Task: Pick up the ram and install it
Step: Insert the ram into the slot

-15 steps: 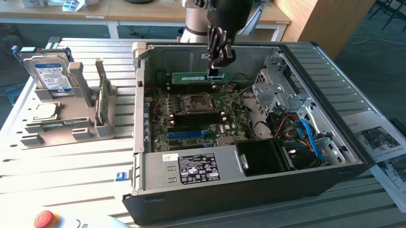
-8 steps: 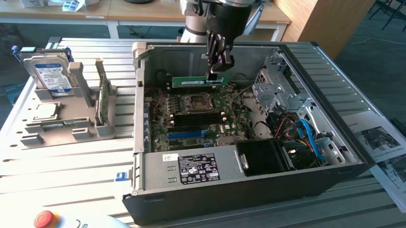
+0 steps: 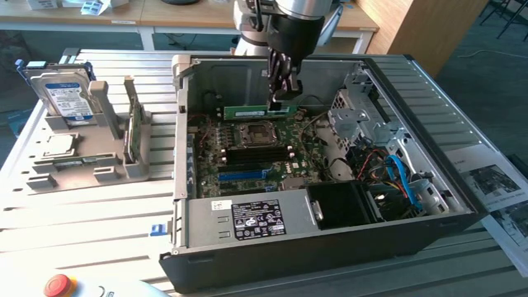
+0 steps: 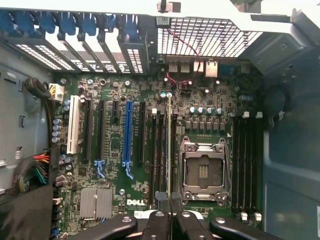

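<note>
Fingers are clenched on the ram, pinching its upper edge near one end. The stick is held level and on edge inside the open computer case. It hangs low over the motherboard, just beside the empty processor socket. From the wrist view the ram lines up lengthwise with the dark memory slots next to that socket. Whether it touches a slot I cannot tell. One drive cage, blue cables and one black duct crowd the case toward the exterior view's right. On the desk, toward the exterior view's left, a grey holder carries one hard drive, one processor chip and one thin green board standing on edge.
</note>
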You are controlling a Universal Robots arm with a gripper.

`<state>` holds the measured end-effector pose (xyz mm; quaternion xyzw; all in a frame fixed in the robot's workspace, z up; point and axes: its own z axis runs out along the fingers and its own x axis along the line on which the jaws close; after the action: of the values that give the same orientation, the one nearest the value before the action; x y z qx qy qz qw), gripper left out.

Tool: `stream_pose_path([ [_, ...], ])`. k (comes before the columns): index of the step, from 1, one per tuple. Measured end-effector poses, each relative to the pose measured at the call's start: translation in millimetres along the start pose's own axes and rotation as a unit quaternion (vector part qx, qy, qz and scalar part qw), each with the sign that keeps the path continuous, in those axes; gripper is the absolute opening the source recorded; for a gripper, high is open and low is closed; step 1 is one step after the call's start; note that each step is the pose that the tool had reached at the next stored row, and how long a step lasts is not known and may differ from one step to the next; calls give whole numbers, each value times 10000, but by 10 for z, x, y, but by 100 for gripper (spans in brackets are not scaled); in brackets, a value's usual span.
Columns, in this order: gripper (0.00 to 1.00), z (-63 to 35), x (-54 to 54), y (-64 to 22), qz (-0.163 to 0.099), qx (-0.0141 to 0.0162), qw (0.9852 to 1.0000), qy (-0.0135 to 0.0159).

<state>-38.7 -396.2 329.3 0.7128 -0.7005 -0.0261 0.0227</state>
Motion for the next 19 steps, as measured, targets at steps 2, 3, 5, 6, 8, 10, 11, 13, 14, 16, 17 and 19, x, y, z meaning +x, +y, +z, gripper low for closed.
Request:
stream_pose_path([
  [2, 12, 34, 0, -3, 0, 0, 10000, 0],
  [3, 12, 50, 0, -4, 0, 0, 10000, 0],
  [5, 12, 79, 0, -6, 0, 0, 10000, 1],
  [6, 12, 94, 0, -7, 0, 1, 10000, 1],
  [8, 12, 124, 0, -9, 0, 0, 10000, 2],
  [10, 12, 151, 0, -10, 0, 0, 10000, 3],
  [11, 12, 164, 0, -11, 0, 0, 10000, 2],
  [13, 12, 182, 0, -13, 0, 0, 10000, 2],
  [14, 12, 190, 0, -13, 0, 0, 10000, 2],
  [16, 12, 212, -2, -15, 0, 1, 10000, 2],
  [17, 12, 227, -2, -16, 1, 1, 10000, 2],
  [19, 12, 256, -2, -18, 0, 1, 10000, 2],
])
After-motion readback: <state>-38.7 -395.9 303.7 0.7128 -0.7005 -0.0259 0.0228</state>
